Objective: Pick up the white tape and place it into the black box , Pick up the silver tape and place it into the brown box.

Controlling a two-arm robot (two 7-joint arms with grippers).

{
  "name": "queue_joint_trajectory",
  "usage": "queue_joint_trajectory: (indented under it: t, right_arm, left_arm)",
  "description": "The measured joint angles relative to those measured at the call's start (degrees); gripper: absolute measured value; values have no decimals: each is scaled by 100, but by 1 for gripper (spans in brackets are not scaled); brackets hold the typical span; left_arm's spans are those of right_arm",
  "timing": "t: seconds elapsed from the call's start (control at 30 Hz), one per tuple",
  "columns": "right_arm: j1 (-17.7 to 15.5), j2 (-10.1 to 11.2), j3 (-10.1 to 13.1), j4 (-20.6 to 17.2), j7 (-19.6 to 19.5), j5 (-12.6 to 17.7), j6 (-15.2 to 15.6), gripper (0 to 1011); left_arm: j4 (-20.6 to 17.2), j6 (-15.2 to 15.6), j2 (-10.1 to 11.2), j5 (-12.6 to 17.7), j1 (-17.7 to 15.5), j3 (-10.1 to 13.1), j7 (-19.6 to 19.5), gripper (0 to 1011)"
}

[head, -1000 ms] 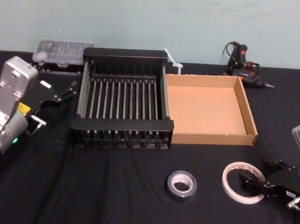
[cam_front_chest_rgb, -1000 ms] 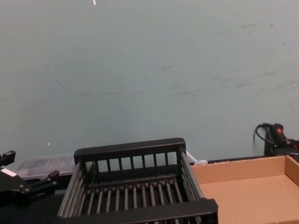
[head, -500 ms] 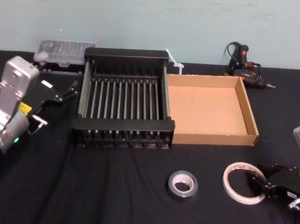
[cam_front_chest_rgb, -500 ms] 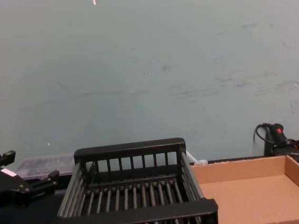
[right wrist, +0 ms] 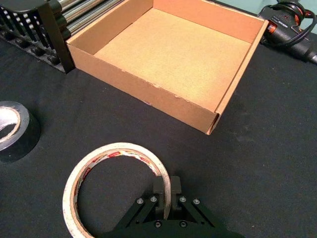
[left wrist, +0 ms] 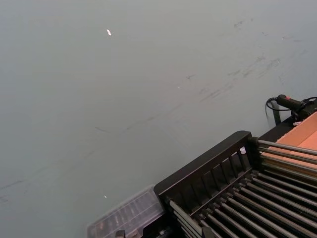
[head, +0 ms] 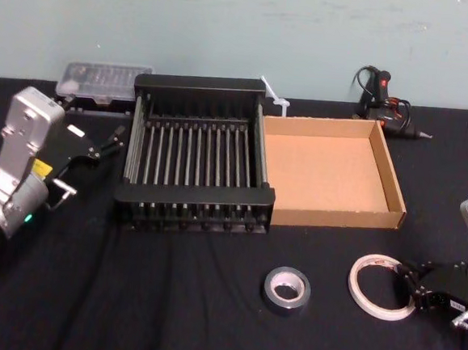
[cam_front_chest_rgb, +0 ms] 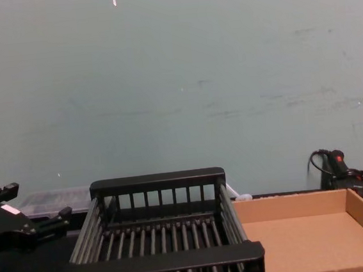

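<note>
Black cloth covers the worktop (head: 167, 307), and both containers stand empty along its far half: the black box (head: 192, 194) on the left, the brown box (head: 336, 218) set right against its right side. So nothing is delivered yet.

Down at the front right, the right hand (right wrist: 167, 183) has its fingers pressed onto the wall of the white tape (right wrist: 116, 148), one inside the ring and one outside, pinching the band at the edge nearest the robot. The roll looks flat on the cloth, not lifted as far as I can judge. To its left and apart from it, the silver tape (head: 284, 305) lies untouched in front of the brown box's left corner.

Over on the far left, the left hand (head: 105, 142) hovers beside the black box with its fingers spread, holding nothing. A clear plastic case (head: 104, 80) and a black glue gun (head: 378, 89) sit at the back edge, out of play.

My read: the grasp for the first pick is set and everything after it is left to do. Raise the white tape, carry it past the brown box to the black box, let go, then fetch the silver tape and drop it in the brown box.
</note>
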Motion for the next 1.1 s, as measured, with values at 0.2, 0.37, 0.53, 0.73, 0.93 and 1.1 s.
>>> queue_joint_trajectory:
  t: [0.2, 0.37, 0.53, 0.73, 0.93, 1.1]
  right_arm:
    - [0, 0, 0, 0, 0, 0, 0, 81]
    - [0, -1, 7, -3, 4, 0, -5, 80]
    - [-27, -13, 89, -79, 35, 65, -47, 80]
    - [-31, -30, 214, -245, 44, 185, -139, 80]
    - [178, -111, 254, -286, -9, 226, -258, 80]
    - [435, -192, 166, -198, -52, 175, -298, 81]
  left_arm:
    - [0, 0, 0, 0, 0, 0, 0, 1001]
    - [0, 0, 0, 0, 0, 0, 0, 1001]
    - [0, 0, 0, 0, 0, 0, 0, 1001]
    - [0, 0, 0, 0, 0, 0, 0, 1001]
    - [0, 0, 0, 0, 0, 0, 0, 1001]
    - [0, 0, 0, 0, 0, 0, 0, 1001]
